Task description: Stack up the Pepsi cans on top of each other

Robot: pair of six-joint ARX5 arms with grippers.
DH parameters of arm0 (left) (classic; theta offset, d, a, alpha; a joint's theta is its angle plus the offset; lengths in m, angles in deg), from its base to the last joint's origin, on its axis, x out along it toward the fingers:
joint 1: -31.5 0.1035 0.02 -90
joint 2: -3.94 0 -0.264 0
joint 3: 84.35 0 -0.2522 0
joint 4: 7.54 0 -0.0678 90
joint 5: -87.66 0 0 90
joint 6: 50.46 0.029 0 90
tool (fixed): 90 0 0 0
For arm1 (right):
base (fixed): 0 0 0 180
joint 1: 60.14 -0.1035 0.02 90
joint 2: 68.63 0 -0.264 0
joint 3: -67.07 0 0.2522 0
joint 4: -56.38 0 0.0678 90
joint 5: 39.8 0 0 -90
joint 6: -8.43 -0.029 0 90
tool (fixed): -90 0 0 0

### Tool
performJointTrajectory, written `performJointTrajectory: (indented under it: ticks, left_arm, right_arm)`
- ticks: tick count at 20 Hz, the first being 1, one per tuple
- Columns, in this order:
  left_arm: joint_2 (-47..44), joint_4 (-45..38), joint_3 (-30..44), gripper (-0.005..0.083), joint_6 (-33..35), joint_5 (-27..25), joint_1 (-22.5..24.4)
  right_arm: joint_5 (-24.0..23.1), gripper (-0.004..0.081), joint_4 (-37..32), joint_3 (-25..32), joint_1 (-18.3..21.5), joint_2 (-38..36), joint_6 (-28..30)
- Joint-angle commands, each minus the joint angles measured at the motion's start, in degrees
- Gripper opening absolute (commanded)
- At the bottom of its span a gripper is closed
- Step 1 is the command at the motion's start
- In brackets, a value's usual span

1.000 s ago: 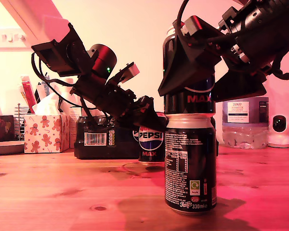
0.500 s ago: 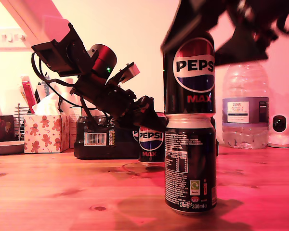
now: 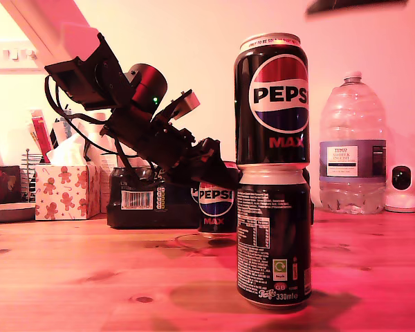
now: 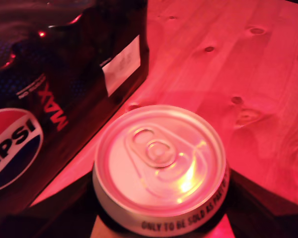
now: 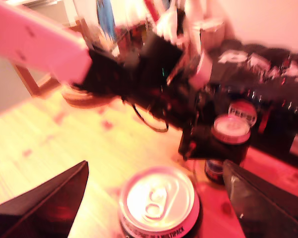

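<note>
1. Upper black Pepsi Max can, aluminium, silver top, round red-white-blue logo facing the exterior camera: we record it standing upright on the lower can, directly below our second gripper and clear of both fingers.
2. Lower black Pepsi Max can, silver rim, white nutrition text outward: upright on the table, bearing the upper can, rims touching.
3. Third black Pepsi Max can, logo forward: upright on the table farther back, seated between the fingers of our first gripper. Its silver pull-tab top fills the first wrist view.
4. Our first gripper: dark fingers lie against the can on both sides, holding it at its upper part.
5. Our second gripper: spread wide, the two dark fingers well apart on either side of the stacked can's top, touching nothing. In the exterior view only a dark sliver shows at the top edge.
6. Black shrink-wrapped Pepsi multipack, white barcode label: just beside the first gripper's can, behind it.
7. Tall clear plastic water bottle: behind the stack, toward the exterior view's right.
8. White tissue box with gingerbread figures: toward the exterior view's left.
9. Small white round camera: beside the bottle.
10. Reddish knotty wooden table: carries all items.
</note>
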Motion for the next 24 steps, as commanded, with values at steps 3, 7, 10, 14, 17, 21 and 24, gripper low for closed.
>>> performJointTrajectory:
  ticks: [3,7,10,14,17,21,24]
  left_arm:
    - [-3.19,-0.33,0.07,0.0442,0.44,1.18,0.44]
    - [-4.81,1.7,0.07,0.0442,0.44,1.73,0.46]
    - [-7.13,4.72,0.07,0.0442,0.44,1.79,0.96]
    - [-10.82,8.59,0.07,0.0442,0.48,2.71,1.29]
    - [-13.64,10.56,0.07,0.0442,0.7,3.3,1.29]
    - [-17.51,13.27,0.07,0.0442,0.92,3.69,1.29]
    - [-19.39,15.19,0.09,0.0442,0.92,3.72,1.29]
  right_arm:
    - [-0.07,0.0784,3.69,-2.6,-0.5,-2.62,0.39]
    - [-0.83,0.0784,5.81,-2.95,-0.26,-4.87,1.14]
    - [-3.65,0.0784,7.58,-2.95,0.17,-5.92,1.66]
    - [-6.1,0.0784,11.56,-2.95,0.35,-6.54,1.9]
    - [-6.1,0.0783,16.04,-2.95,0.35,-7.93,2.82]
    - [-6.03,0.0783,21.88,-2.95,0.33,-9.94,4.31]
    - [-6.82,0.0783,24.2,-2.95,0.28,-10.47,5.09]
